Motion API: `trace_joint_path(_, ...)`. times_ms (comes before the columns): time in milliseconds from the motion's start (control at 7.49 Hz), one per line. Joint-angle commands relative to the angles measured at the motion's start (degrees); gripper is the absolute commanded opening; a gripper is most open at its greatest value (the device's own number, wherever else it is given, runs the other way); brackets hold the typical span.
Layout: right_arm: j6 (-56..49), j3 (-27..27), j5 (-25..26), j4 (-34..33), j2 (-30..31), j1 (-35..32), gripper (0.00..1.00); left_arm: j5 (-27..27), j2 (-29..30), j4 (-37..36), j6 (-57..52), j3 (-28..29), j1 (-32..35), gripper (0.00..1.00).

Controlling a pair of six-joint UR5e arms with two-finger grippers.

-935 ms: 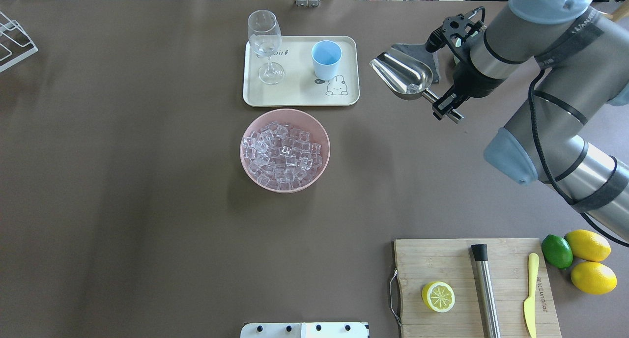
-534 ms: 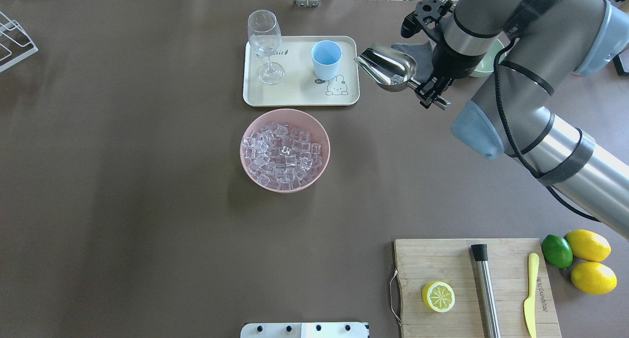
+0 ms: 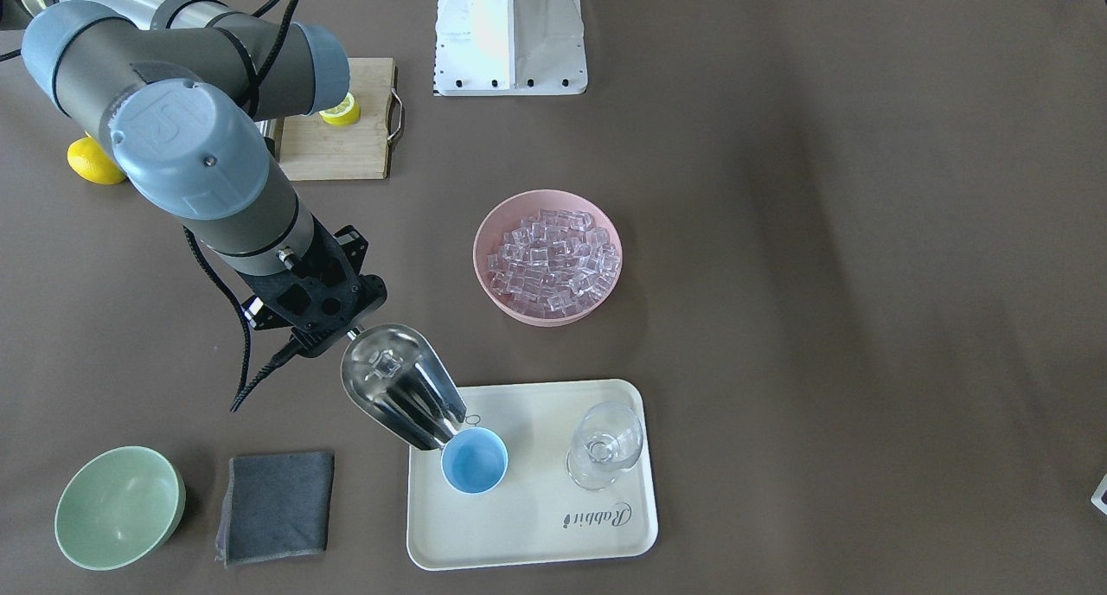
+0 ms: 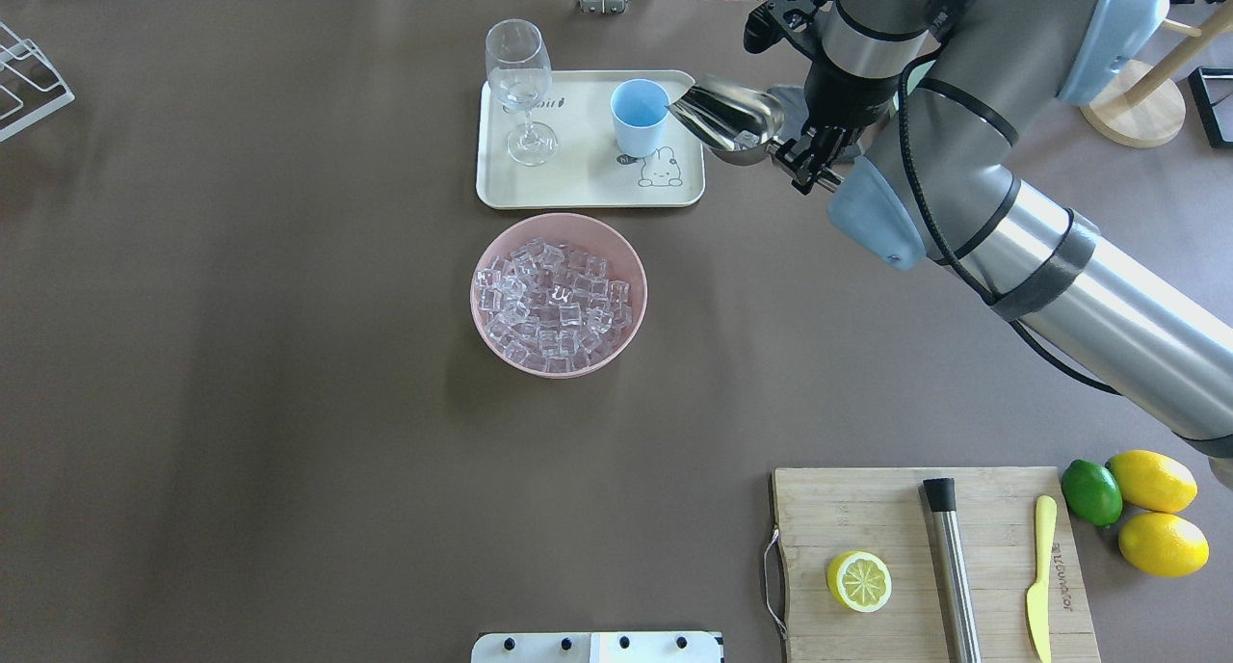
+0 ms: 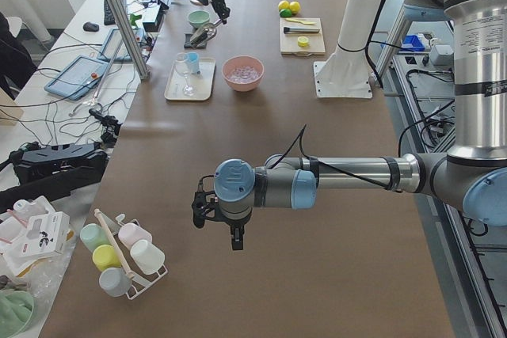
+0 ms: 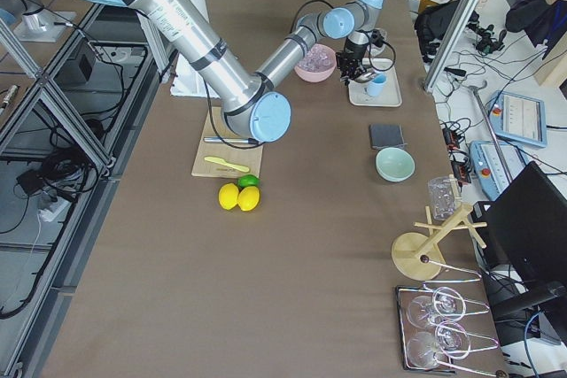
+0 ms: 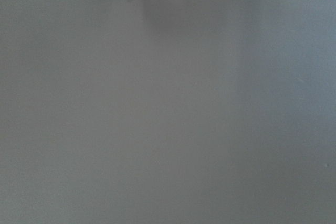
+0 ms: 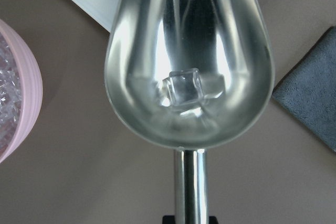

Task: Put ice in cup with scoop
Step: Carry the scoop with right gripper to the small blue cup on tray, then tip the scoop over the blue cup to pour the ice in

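Overhead and front-facing cameras look steeply down from opposite sides, sharing the tray [image 4: 578, 176] and pink bowl [image 4: 618, 356]; end cameras view lengthwise from afar; the right wrist camera closely faces the scoop [image 8: 210, 24].

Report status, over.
Right gripper shut on scoop; left gripper far off, state unclear. One ice cube in scoop, lip at empty cup rim. Wine glass beside cup, not blocking.

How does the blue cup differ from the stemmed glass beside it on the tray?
The cup is opaque light blue and stemless; the glass is clear, with a stem and foot. The glass stands taller than the cup. The scoop points at the cup, not the glass. Both stand upright on the cream tray and look empty.
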State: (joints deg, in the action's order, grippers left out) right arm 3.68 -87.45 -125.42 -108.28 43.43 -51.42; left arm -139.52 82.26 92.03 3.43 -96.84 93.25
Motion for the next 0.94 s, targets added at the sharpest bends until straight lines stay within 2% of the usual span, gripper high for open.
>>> trace_joint_path(0, -3.76, 4.9, 0.0, -3.68, -3.7, 0.0, 0.0, -0.05, 0.09, -0.01, 0.0, -0.02, -0.08, 0.98)
trace_joint_path(267, -6.92, 6.41, 0.0, -8.32, -5.53, 0.09, 0.0, -0.14, 0.0, -0.1, 0.0, 0.07, 0.01, 0.98)
trace_joint_path(534, -10.52, 10.7, 0.0, -13.77, -10.18, 0.09, 0.0, -0.14, 0.0, -0.1, 0.09, 0.16, 0.01, 0.98)
trace_joint_path(801, -11.76, 11.68, -0.09, -15.28, -11.16, 0.09, 0.0, -0.31, -0.26, -0.1, 0.0, -0.11, 0.36, 0.98)
